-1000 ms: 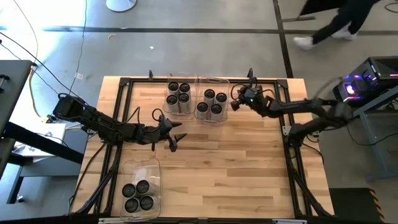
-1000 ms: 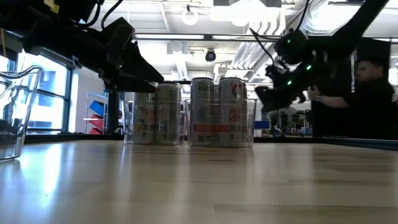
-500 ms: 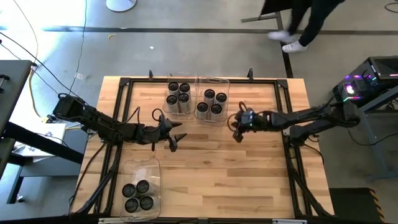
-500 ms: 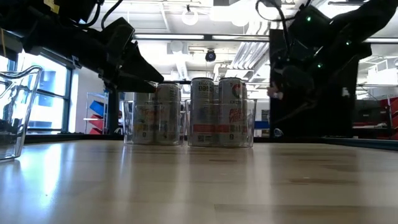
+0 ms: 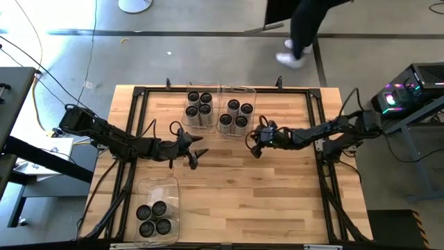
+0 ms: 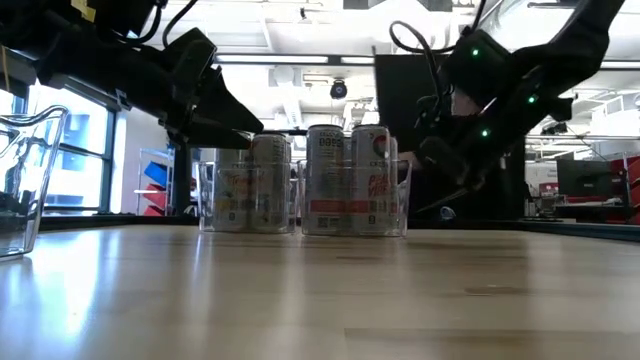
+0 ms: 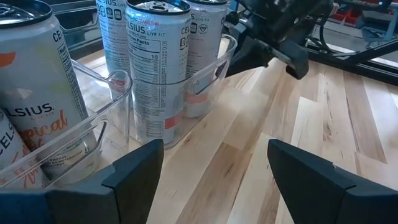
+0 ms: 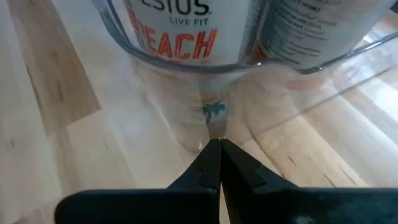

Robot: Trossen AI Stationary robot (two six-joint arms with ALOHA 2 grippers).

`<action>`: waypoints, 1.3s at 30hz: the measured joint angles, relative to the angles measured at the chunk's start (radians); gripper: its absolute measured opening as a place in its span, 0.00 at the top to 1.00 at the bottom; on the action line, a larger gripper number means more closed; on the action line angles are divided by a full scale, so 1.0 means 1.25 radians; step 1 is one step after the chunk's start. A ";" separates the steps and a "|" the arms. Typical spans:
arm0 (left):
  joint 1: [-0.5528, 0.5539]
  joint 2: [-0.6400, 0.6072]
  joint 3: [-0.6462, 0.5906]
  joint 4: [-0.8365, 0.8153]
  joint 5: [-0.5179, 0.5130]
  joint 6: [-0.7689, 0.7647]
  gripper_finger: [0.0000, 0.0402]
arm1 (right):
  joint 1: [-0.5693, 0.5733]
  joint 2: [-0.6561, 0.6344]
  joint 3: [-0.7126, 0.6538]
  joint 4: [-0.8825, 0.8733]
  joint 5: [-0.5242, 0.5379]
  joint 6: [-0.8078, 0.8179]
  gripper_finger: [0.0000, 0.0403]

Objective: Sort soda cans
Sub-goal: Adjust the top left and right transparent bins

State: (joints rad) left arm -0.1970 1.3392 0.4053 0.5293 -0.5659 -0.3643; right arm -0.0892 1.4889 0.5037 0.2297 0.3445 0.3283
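Silvery soda cans (image 5: 236, 115) stand upright in a clear bin (image 5: 250, 94) at the table's far middle. More soda cans (image 5: 199, 108) fill a second clear bin just left of it. Dark-topped cans (image 5: 154, 218) sit in a third bin (image 5: 156, 184) at the near left. My right gripper (image 5: 252, 142) is shut and slants down at the middle bin's near right corner (image 8: 208, 115). My left gripper (image 5: 198, 151) hangs open over bare wood in front of the bins, with nothing between its fingers (image 7: 134, 168). My right gripper's shut fingertips (image 8: 214, 146) point at the lower wall of the middle bin's near right corner. I cannot tell whether they touch it.
Bare wooden tabletop (image 5: 277, 187) stretches across the middle and near right. A black frame (image 5: 139, 94) runs around the table's edges. A person (image 5: 305, 28) walks on the floor beyond the far edge. An electronics box (image 5: 409, 90) stands off the table's right side.
My right gripper, still shut, has swung from beside the middle bin's right wall toward the table's near edge, then a little left to the bin's near right corner, tipping further down. The person beyond the far edge has walked leftward.
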 joint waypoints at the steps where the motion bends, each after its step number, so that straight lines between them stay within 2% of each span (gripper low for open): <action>1: 0.000 0.000 0.000 0.000 0.000 0.000 0.30 | -0.005 0.006 0.000 0.008 0.000 -0.011 1.00; 12: 0.000 0.000 0.000 0.012 0.000 0.001 0.30 | -0.072 0.015 0.000 0.052 0.037 -0.089 1.00; 24: 0.000 0.000 0.000 0.027 0.000 0.009 0.30 | -0.149 0.015 0.000 0.111 -0.046 -0.143 1.00; 30: 0.000 0.000 0.000 0.037 0.001 0.015 0.30 | -0.171 0.018 0.000 0.134 -0.055 -0.144 1.00; 39: 0.000 0.000 0.000 0.037 0.001 0.015 0.30 | -0.194 0.112 0.001 0.296 -0.068 -0.161 1.00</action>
State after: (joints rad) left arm -0.1970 1.3392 0.4053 0.5751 -0.5652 -0.3454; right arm -0.3314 1.6285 0.5047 0.6002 0.2594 0.1268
